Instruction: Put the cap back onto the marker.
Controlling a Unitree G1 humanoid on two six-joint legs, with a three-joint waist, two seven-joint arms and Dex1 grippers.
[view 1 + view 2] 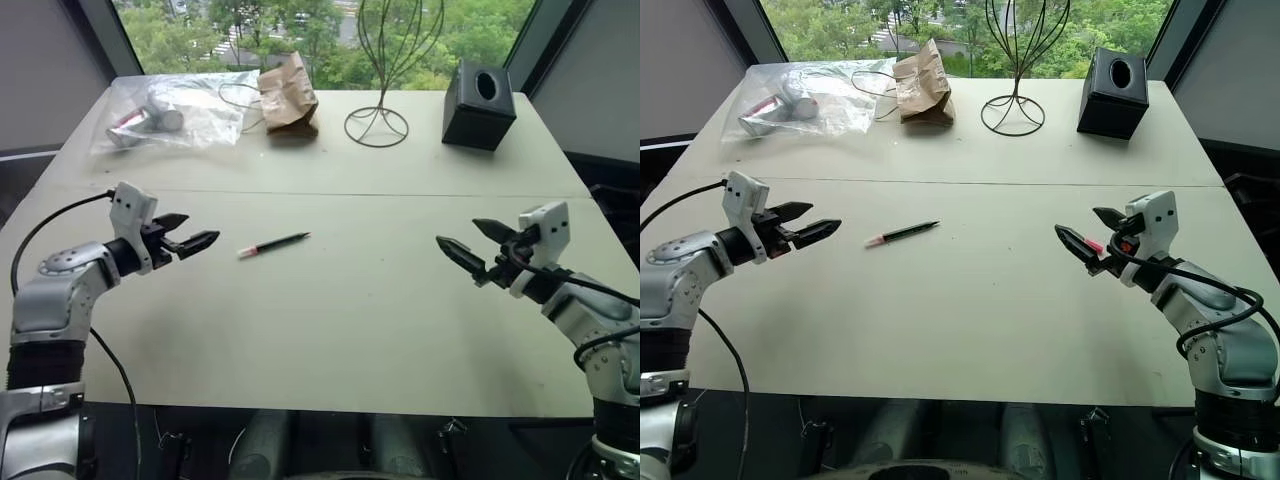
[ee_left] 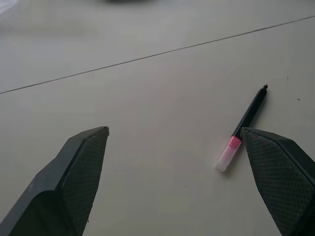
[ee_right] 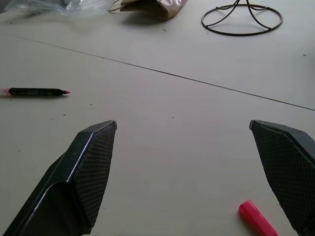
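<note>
The marker [image 1: 274, 244] lies on the table [image 1: 330, 320] ahead of me, left of centre, pale end toward my left. My left gripper [image 1: 192, 239] hangs just left of it, jaws apart, apart from it. My right gripper [image 1: 1087, 240] is well off to the right, jaws spread; the cap [image 3: 257, 218] lies on the table beneath it. Along the far edge, left to right: plastic bag [image 1: 175, 110], paper bag [image 1: 288, 95], wire stand [image 1: 378, 120], box [image 1: 479, 104].
</note>
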